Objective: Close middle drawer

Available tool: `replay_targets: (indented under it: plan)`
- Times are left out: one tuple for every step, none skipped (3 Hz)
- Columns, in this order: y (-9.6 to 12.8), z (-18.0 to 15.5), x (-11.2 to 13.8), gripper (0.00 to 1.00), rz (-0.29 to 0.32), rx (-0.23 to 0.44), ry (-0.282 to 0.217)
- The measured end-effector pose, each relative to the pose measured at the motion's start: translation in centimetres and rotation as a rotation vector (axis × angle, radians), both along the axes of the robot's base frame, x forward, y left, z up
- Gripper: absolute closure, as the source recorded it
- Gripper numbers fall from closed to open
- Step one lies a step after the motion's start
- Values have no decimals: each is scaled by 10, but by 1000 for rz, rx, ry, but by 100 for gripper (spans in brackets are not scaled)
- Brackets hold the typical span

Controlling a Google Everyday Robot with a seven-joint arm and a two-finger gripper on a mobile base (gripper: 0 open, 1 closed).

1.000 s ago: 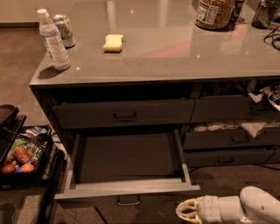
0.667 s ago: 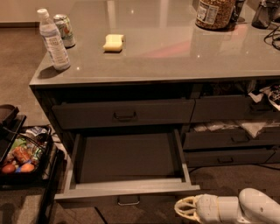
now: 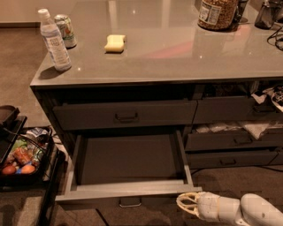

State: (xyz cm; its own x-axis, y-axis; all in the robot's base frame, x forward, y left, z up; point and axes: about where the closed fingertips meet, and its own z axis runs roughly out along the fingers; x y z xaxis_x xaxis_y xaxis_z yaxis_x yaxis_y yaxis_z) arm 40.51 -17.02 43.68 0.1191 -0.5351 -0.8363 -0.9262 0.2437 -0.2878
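Smooth plastic gripper (image 3: 181, 204) beside matt middle drawer (image 3: 128, 190)

Looks like an office break-room kitchen: grey worktop (image 3: 177, 53) with bottle (image 3: 54, 42), can (image 3: 66, 31), sponge (image 3: 115, 43) and snack jar (image 3: 217, 13), drawers (image 3: 126, 115) beneath, basket (image 3: 44, 148) of packaged snacks at left. Robot hand (image 3: 182, 204) low at front right.
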Motion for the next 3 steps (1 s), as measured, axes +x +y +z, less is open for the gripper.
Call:
replay_targets:
  plan:
    - [-1,-11,13,100,-13,-45,3]
    - [-1,-24,20,100,-9,-122,42]
    - [-2,-37,30,100,-30,-194,83]
